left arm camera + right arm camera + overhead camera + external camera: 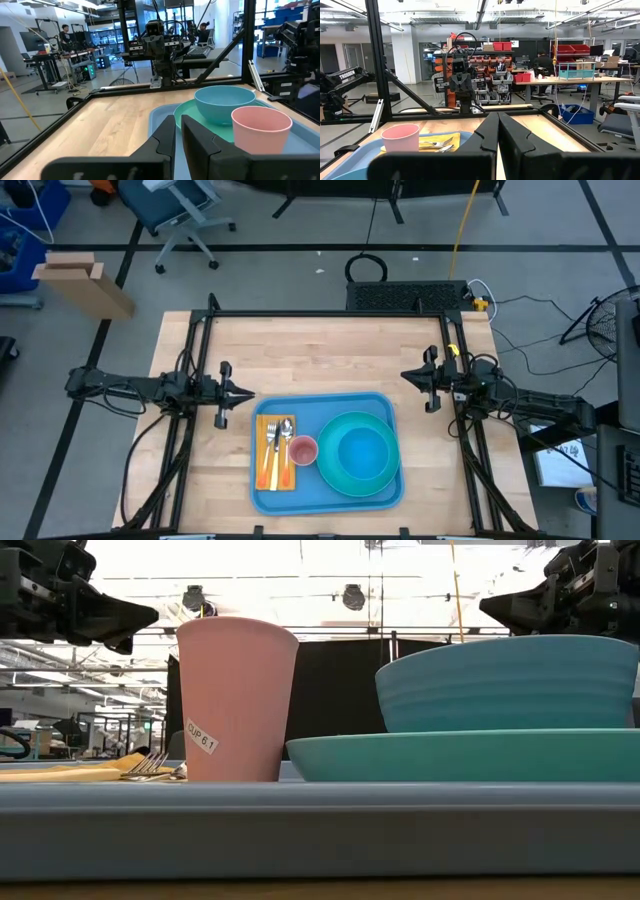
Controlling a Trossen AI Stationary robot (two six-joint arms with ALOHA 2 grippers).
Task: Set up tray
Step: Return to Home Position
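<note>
- The large light-blue plastic rectangular tray (322, 402) is seen flat on the light wooden table (300, 350), at the middle toward the near edge, between the two arms.
- On its left part a narrow yellow-orange napkin (261, 430) is laid, with the cutlery (278, 445) lined up on it.
- An upright pink plastic cup (302, 450) is placed just right of the napkin.
- The right part is taken up by a round teal plate (325, 467), and a blue bowl (361, 450) is set in it.
- The left gripper (247, 392) is held above the table just left of the tray's far left corner. Its fingers are drawn almost together and nothing is gripped.
- The right gripper (406, 376) is held beyond the tray's far right corner, fingers pressed together and empty.
- The setting is judged complete: every piece is seated inside the rim and nothing is carried. Nothing is judged to be left.
</note>
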